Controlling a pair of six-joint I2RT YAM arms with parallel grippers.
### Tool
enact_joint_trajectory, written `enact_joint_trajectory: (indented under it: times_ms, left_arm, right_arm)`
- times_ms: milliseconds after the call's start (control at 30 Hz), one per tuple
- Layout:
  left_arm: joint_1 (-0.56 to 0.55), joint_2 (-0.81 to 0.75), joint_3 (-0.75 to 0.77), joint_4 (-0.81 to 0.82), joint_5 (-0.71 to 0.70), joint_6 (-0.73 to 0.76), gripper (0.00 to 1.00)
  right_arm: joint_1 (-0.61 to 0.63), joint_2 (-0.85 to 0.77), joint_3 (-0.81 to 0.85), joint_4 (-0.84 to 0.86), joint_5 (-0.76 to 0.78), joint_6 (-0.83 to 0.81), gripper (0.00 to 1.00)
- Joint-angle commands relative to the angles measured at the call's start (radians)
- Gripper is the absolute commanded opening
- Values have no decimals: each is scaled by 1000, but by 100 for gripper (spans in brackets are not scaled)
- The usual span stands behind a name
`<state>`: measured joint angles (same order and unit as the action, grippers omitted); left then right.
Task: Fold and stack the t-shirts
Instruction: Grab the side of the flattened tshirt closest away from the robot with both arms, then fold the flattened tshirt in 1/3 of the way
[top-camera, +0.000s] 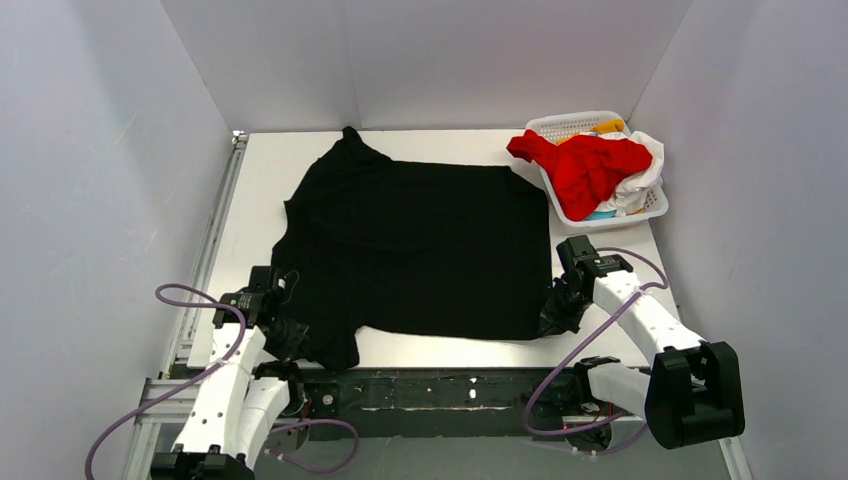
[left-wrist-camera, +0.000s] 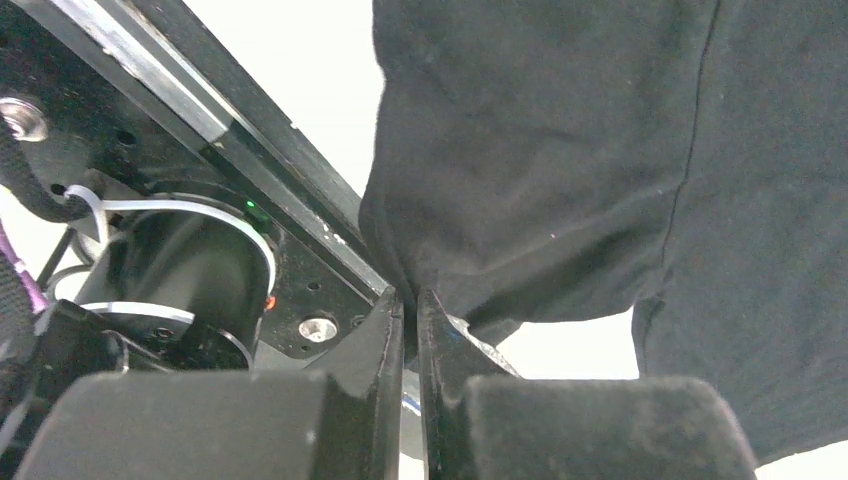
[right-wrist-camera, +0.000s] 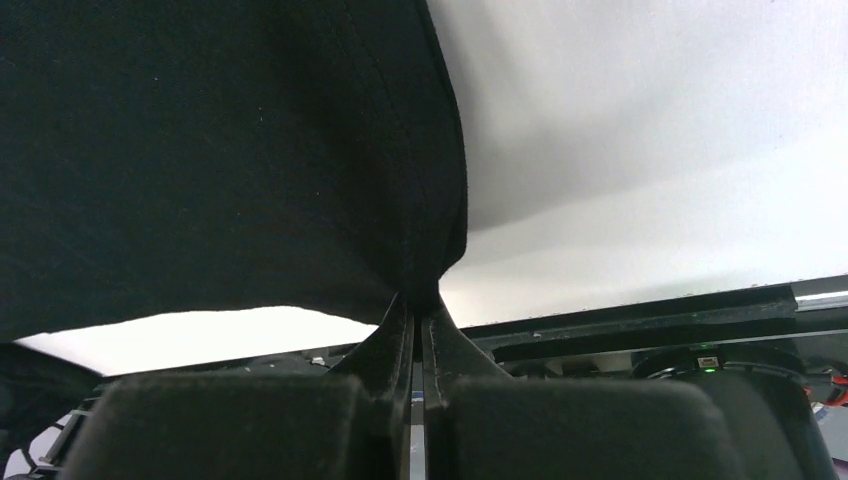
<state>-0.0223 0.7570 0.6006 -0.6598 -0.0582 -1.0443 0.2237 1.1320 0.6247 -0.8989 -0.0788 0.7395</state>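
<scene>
A large black t-shirt lies spread flat across the white table, hem to the right. My left gripper is shut on its near-left sleeve; the left wrist view shows black cloth pinched between the fingertips. My right gripper is shut on the near-right hem corner, with cloth running into the closed fingers. A red t-shirt drapes over the white basket at the back right, with white and yellow cloth under it.
The basket stands at the table's back right corner against the right wall. White walls enclose the table on three sides. A black rail runs along the near edge between the arm bases, with purple cables looping beside each arm.
</scene>
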Motion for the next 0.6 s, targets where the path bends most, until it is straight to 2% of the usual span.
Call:
enact_joint_trajectory:
  times_ms: [0,400,567]
  left_arm:
    - [-8,3,-17,-270,124,17,0]
    - [-7,242,223,31,250,50,0]
    - [-8,370,343,110,227,16,0]
  right_arm:
    - [2,-10,50,-40,-6,6,1]
    - [0,67,269,5,-34,-32,1]
    - [-2,121,358,5,-33,-47,1]
